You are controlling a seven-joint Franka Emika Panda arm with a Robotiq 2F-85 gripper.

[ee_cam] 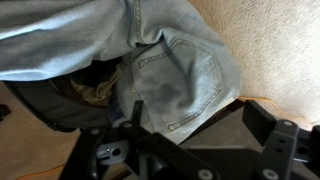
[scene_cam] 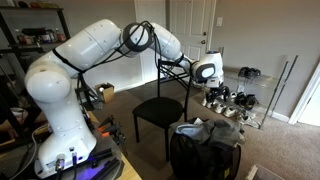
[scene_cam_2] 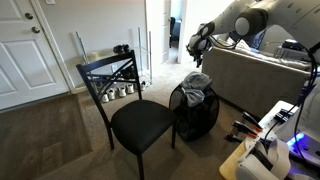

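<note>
One white robot arm [scene_cam: 70,70] stretches past the black metal chair [scene_cam_2: 135,120], which crowds the black fabric laundry hamper [scene_cam_2: 195,118] just beside it. Light blue denim jeans [ee_cam: 175,75] sit heaped over the hamper's rim; it looks overfull to me. My gripper [scene_cam_2: 197,48] hovers above them, jaws spread wide, holding nothing.

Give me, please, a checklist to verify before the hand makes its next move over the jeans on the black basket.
1. Hand open and empty: ok, jaws stand wide.
2. Hand clear of the jeans: ok, it hovers above them, apart.
3. Jeans in the wrist view: ok, a back pocket shows.
4. Jeans on top of the black basket: ok, draped over its rim.
5. Chair out of the way: ok, it stands beside the basket.
6. Things under the jeans: other clothes show.
</note>
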